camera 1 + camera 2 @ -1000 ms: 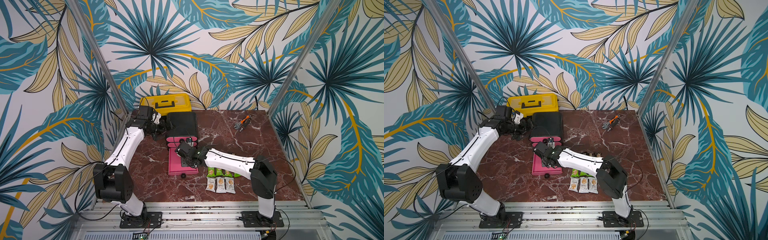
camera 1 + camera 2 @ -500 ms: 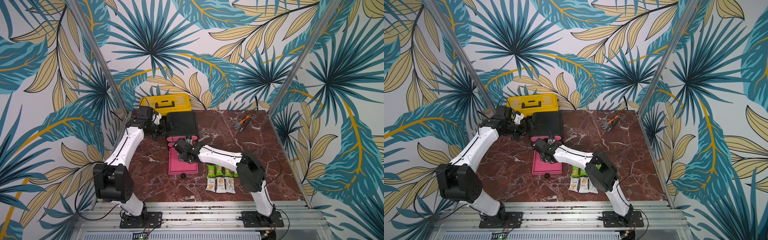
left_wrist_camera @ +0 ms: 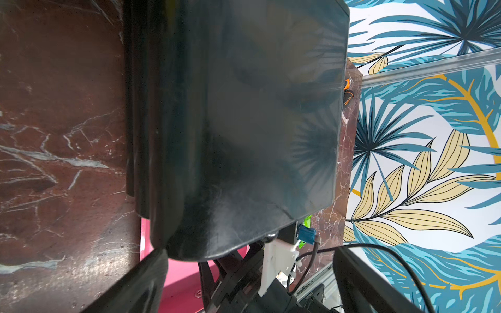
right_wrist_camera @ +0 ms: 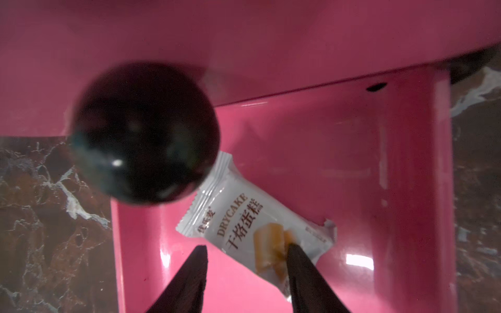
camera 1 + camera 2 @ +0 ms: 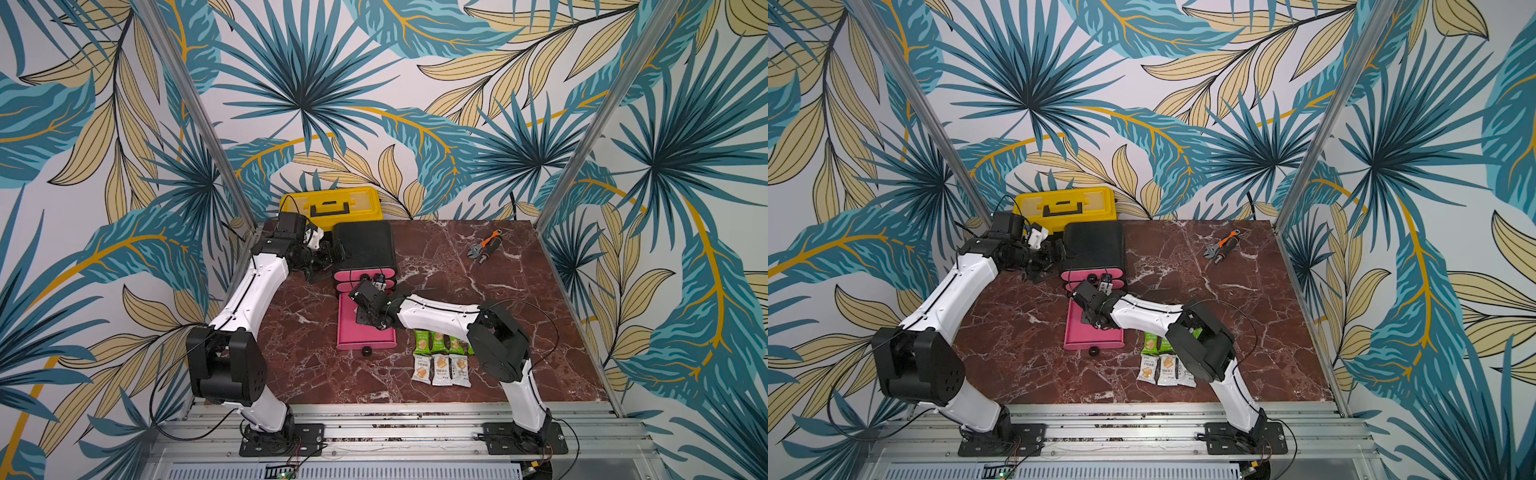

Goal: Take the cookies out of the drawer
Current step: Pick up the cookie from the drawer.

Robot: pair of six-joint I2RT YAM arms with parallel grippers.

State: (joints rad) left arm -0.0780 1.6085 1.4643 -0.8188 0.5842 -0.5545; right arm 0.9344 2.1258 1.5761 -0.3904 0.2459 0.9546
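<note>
While both arms were reaching in, the marble table [image 5: 436, 257] carried a black cabinet [image 5: 363, 245] at the back with a yellow toolbox [image 5: 330, 203] behind it against the wall. Left arm [image 5: 257, 299] ran up to the cabinet's left side, with the left gripper [image 5: 328, 259] right against it; it was wide open, not clamped on anything. Right arm [image 5: 436, 316] lay low across the table, wrist over the pulled-out pink drawer [image 5: 347, 328], the lowest one, fully extended toward the robot. Cookie packets [image 5: 440, 368] sat on the table just right of the drawer in two rows: green ones in the far row, partly under the right arm, and three paler ones in the near row. Pliers [image 5: 484, 249] with orange grips lay well apart at the back right. Right gripper [image 4: 247, 246] was about half spread inside the drawer, not clamped; one fingertip overlapped the end of a white packet [image 4: 254, 225] lying flat and skewed on the drawer floor. Black knob [image 4: 143, 132] of the drawer above hung close over it, blurred.
</note>
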